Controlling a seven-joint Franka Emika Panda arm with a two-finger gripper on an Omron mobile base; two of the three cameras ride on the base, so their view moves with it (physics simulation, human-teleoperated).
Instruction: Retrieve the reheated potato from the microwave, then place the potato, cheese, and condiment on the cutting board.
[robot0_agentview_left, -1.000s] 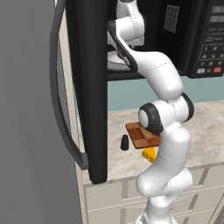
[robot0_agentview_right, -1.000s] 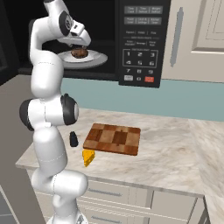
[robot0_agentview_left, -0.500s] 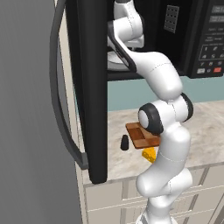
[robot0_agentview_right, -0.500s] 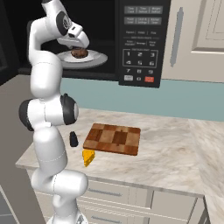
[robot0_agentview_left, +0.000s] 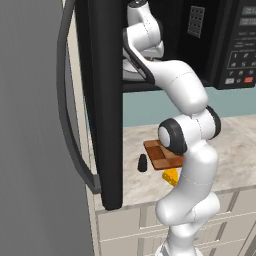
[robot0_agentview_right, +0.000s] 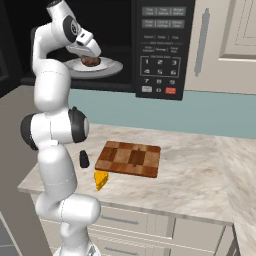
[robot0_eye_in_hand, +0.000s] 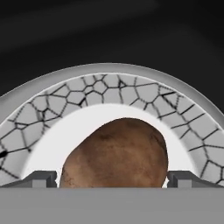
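Item: potato (robot0_eye_in_hand: 116, 153), brown, on the white plate (robot0_agentview_right: 111, 67) inside the open microwave (robot0_agentview_right: 160, 45); in my hand view it sits at 6 o'clock, between the two fingertips (robot0_eye_in_hand: 40, 178), not touching either that I can see.

Item: gripper (robot0_agentview_right: 90, 54), fingers spread wide, just above the potato, nothing pinched.

Item: cutting board (robot0_agentview_right: 130, 158), on the counter (robot0_agentview_right: 200, 170).

Item: cheese (robot0_agentview_right: 101, 179), at 7 o'clock off the board, just beside it.

Item: condiment (robot0_agentview_right: 84, 159), at 9 o'clock off the board, upright.
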